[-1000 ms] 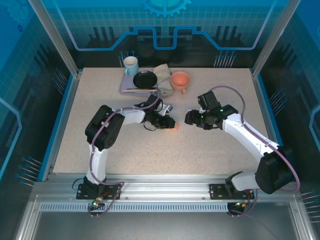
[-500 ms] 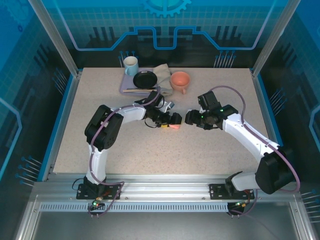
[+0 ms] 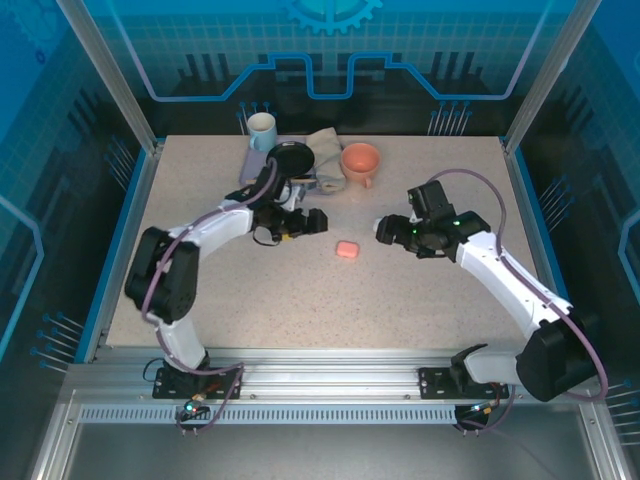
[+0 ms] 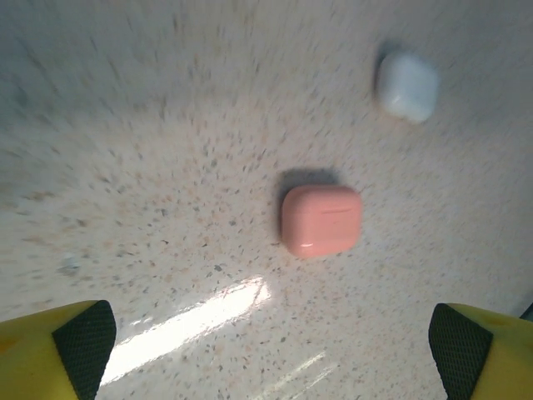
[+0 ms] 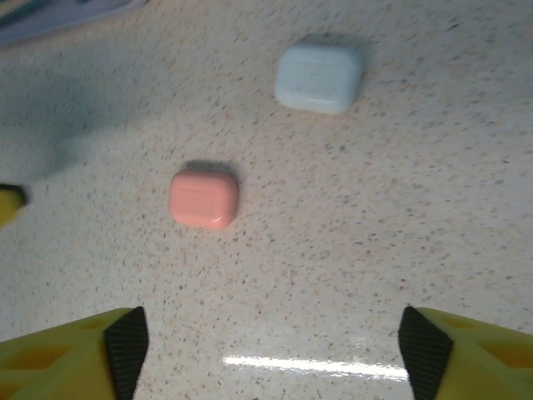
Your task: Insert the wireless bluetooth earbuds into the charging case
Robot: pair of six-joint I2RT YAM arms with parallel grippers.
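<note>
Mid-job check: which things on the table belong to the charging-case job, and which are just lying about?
For the job:
- pink charging case, closed
- white charging case, closed

Lying about, at the far edge:
- mug
- black dish
- cloth
- orange cup

The top camera sat high above and behind the arm bases, facing forward and down, far enough off to take in the whole table (image 3: 400,300). The left wrist camera hung close over the tabletop, looking steeply down with the left fingers (image 4: 79,346) at its lower corners. The right wrist camera looked down just as closely from the opposite side, past the right fingers (image 5: 125,342). All three views shared the pink case (image 3: 347,249); both wrist views also shared the white case (image 4: 407,87) near it
</note>
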